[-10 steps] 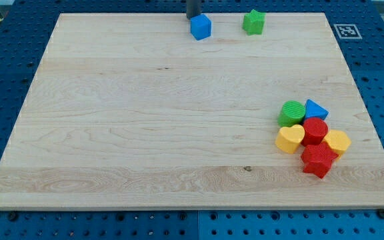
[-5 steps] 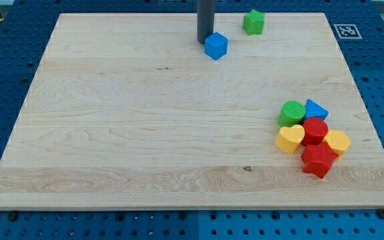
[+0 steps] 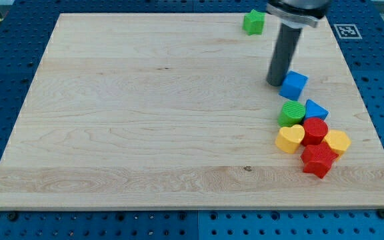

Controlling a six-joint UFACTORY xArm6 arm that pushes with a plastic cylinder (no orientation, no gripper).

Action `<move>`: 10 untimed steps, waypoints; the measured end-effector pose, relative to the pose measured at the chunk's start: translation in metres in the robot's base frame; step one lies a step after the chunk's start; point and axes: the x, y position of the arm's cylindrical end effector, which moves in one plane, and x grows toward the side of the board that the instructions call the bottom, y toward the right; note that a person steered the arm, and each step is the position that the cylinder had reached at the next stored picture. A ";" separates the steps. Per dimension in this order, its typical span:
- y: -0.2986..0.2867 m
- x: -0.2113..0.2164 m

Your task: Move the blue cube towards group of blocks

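Blue cube [image 3: 294, 85] near board's right side, just above the block group.
Camera view: upright dark rod, no claw on it, nothing held; tip [image 3: 274, 83] touching cube's left face. Cube bright blue, turned slightly, resting flat on wooden board [image 3: 145, 133]. Just below: green cylinder [image 3: 291, 113] and blue triangle [image 3: 315, 110], close to cube but apart. Further down, clustered: red cylinder [image 3: 315, 131], yellow heart [image 3: 289, 139], another yellow block [image 3: 338, 141], red star-like block [image 3: 318, 160]. Green star-like block [image 3: 253, 22] alone at view's top.
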 end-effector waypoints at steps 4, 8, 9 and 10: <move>0.094 0.032; 0.038 0.059; 0.041 0.051; 0.031 0.014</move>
